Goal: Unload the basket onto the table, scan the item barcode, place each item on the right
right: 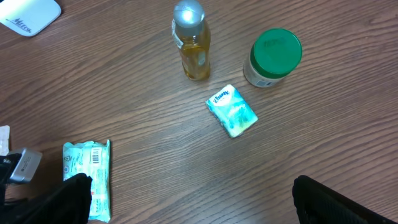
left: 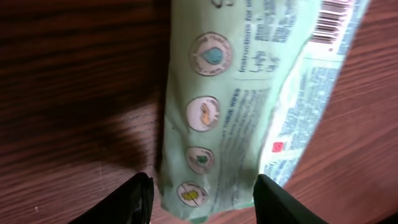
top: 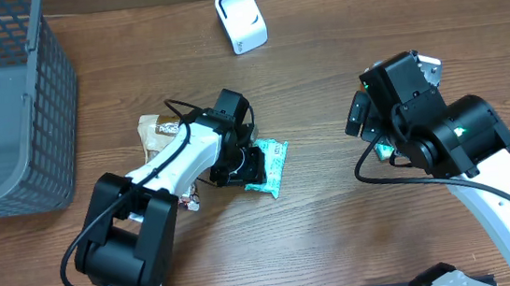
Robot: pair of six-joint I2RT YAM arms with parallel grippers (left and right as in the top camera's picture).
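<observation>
A pale green wipes packet [top: 273,167] lies flat on the wooden table, its barcode [left: 333,22] facing up at the far end. My left gripper [top: 243,168] hangs low over the packet's near end, open. Its dark fingers [left: 134,202] stand on either side of the packet [left: 230,112] with a thin gap on one side only. My right gripper [top: 371,132] hovers high over the table's right half, open wide and empty. In the right wrist view the packet [right: 87,174] and its barcode [right: 95,155] show at lower left. A white scanner-like device [top: 240,19] stands at the back.
A grey mesh basket [top: 7,101] fills the back left corner. A brown packet [top: 155,132] lies under the left arm. An oil bottle [right: 191,40], a green-lidded jar [right: 273,56] and a small tissue pack [right: 232,111] stand below the right arm.
</observation>
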